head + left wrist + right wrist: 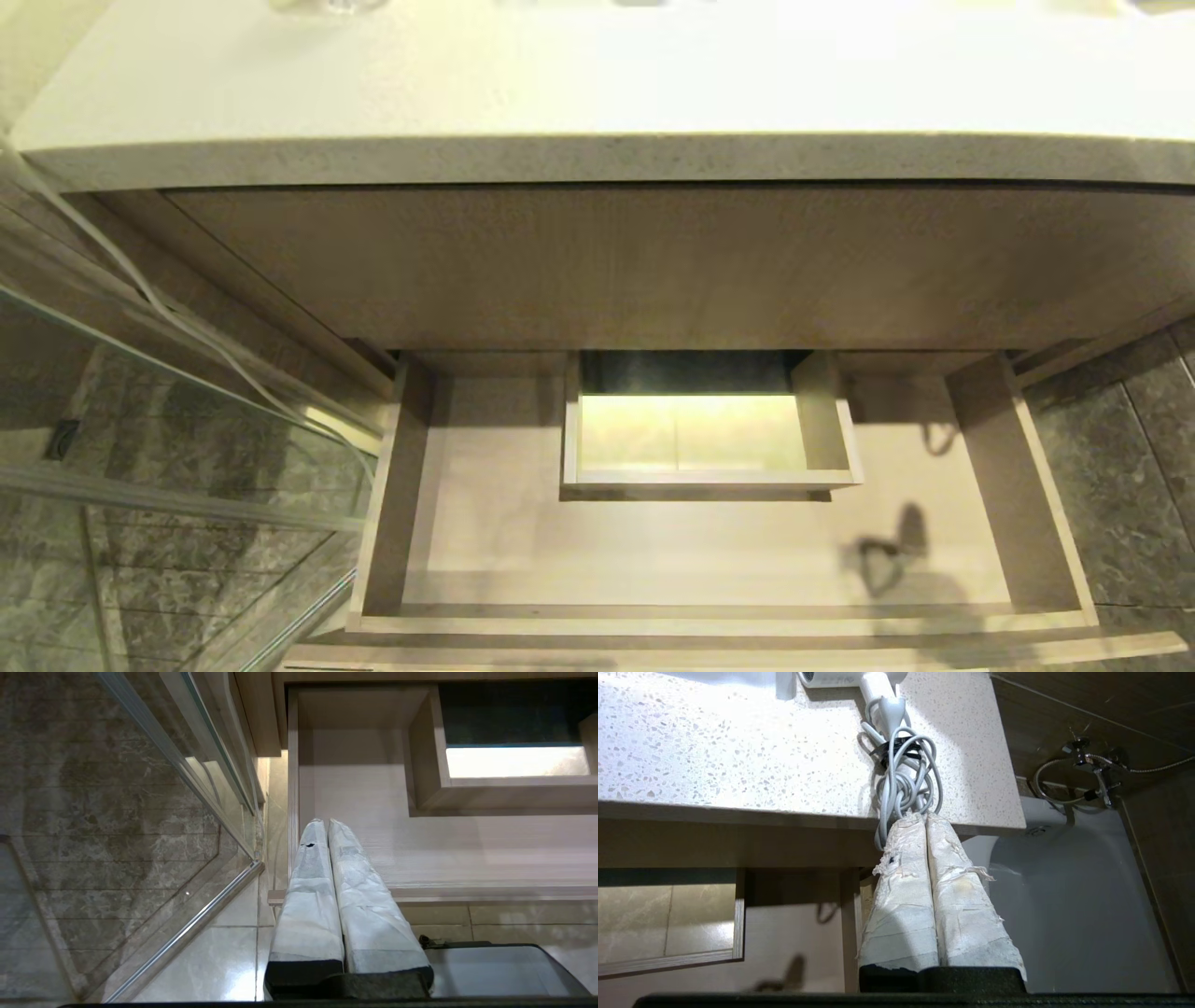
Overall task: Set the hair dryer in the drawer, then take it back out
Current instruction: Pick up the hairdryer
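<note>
The white hair dryer (878, 686) lies on the speckled countertop (714, 756), its body mostly cut off by the picture's edge. Its grey coiled cord (906, 765) trails to the counter's front edge, and one loop hangs over it. My right gripper (924, 817) is shut, its taped tips right at that cord bundle; I see nothing pinched between them. The pale wood drawer (485, 523) stands pulled out under the counter and holds nothing. My left gripper (323, 822) is shut and idle over the drawer's (444, 849) front left corner. Neither gripper shows in the head view.
A boxed cut-out (709, 481) sits mid-rear in the drawer. A glass shower door (140, 420) stands close on the left. Right of the counter are a white tub (1064, 896) and a tap with a hose (1087, 760). The floor is tiled.
</note>
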Tool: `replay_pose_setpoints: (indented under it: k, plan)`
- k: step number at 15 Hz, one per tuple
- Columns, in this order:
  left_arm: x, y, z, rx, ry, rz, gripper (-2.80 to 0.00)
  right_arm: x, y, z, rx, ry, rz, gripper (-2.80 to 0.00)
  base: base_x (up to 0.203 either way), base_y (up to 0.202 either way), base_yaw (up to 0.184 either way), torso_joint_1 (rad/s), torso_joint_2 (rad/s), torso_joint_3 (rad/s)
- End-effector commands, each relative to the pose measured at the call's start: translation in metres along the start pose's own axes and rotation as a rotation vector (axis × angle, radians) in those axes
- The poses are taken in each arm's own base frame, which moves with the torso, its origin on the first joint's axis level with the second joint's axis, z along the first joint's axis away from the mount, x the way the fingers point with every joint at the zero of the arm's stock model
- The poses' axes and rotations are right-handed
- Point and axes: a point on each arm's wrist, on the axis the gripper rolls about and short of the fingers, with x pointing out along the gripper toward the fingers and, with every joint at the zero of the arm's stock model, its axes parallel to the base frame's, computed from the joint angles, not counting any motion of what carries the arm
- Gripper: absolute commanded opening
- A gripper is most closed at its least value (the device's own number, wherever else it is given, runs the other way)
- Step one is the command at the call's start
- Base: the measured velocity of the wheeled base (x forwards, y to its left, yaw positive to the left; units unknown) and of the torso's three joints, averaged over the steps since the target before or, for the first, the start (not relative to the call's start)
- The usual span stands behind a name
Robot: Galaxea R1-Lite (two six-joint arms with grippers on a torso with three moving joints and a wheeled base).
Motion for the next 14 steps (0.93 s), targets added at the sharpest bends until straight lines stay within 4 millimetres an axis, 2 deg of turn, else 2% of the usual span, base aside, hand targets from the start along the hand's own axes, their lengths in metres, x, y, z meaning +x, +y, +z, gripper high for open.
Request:
replay_pose_setpoints:
  k: [1, 5, 9, 14]
  plan:
    - [0.000, 0.000, 0.000, 0.000, -0.001, 0.001, -2.80, 0.021, 0.005, -0.003, -0.011, 0.049, 0.011, -2.80, 0.000, 0.000, 0.000, 0.255, -0.56, -0.309]
    - [0.000, 0.000, 0.000, 0.000, 0.000, 0.001, -2.80, 0.049, 0.010, -0.003, -0.014, 0.092, 0.021, -2.80, 0.000, 0.000, 0.000, 0.113, -0.20, -0.096]
    - [0.000, 0.000, 0.000, 0.000, -0.001, 0.001, -2.80, 0.094, 0.014, 0.007, 0.008, 0.106, 0.003, -2.80, 0.000, 0.000, 0.000, 0.294, -0.08, 0.211]
    - [0.000, 0.000, 0.000, 0.000, -0.001, 0.001, -2.80, 0.112, 0.014, 0.002, 0.003, 0.134, -0.030, -2.80, 0.000, 0.000, 0.000, 0.370, -0.12, 0.250]
